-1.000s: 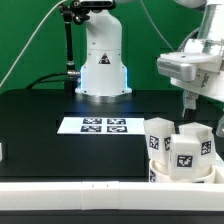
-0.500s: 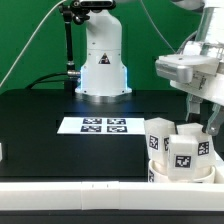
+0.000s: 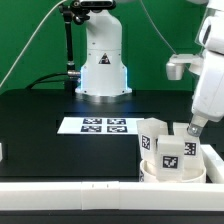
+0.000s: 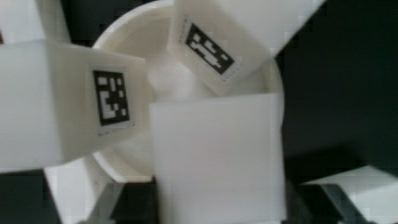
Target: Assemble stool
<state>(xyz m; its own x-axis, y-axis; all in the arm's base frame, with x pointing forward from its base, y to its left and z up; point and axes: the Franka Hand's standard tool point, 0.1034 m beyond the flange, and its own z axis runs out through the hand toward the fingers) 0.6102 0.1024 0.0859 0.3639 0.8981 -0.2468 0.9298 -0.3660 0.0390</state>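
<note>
The white stool stands at the exterior view's lower right: round seat [image 3: 152, 173] with three tagged legs standing in it. My gripper [image 3: 190, 128] comes down from the right onto the rear right leg [image 3: 186, 141]. In the wrist view this plain white leg [image 4: 217, 150] fills the space between my dark fingers [image 4: 132, 198], which press its sides, so my gripper [image 4: 224, 200] is shut on it. The two other legs [image 4: 71, 100] [image 4: 240, 45] show their tags, with the seat [image 4: 143, 45] behind them.
The marker board [image 3: 100, 125] lies on the black table left of the stool. A long white border rail [image 3: 70, 196] runs along the front edge. The robot's white base [image 3: 103, 62] stands at the back.
My wrist has turned. The stool has shifted a little to the exterior view's left and turned with it.
</note>
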